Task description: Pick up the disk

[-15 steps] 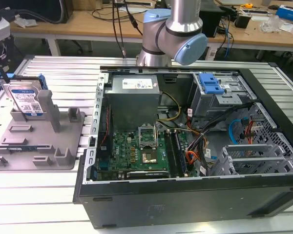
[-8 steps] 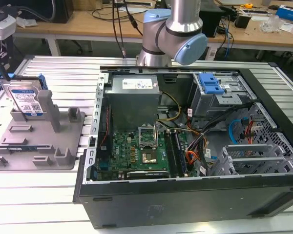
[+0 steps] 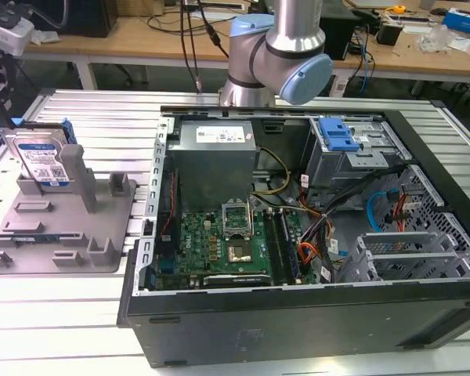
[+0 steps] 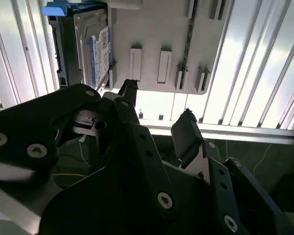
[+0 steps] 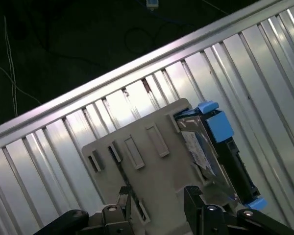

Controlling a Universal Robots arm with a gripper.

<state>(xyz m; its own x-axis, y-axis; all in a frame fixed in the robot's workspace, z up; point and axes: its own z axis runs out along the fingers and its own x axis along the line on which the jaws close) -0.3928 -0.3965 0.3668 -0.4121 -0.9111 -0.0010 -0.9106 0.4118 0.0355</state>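
The disk [image 3: 39,157] is a silver drive with a blue-and-white label and blue side rails. It stands on edge in the grey holder [image 3: 102,227] at the exterior view's left. Both wrist views look down on the disk [image 4: 93,49] [image 5: 206,147] at one end of the holder [image 4: 157,29] [image 5: 152,161]. My gripper [image 4: 159,105] [image 5: 157,196] hangs above the holder's middle, off to the side of the disk and not touching it. It is open, with nothing between its black fingers [image 4: 186,125].
An open computer case [image 3: 298,235] fills the exterior view's right, with a blue latch [image 3: 335,135] on its drive cage. The holder rests on a ribbed aluminium table [image 3: 78,313]. The table's edge [image 5: 112,78] borders dark floor. The arm's base [image 3: 278,55] stands behind the case.
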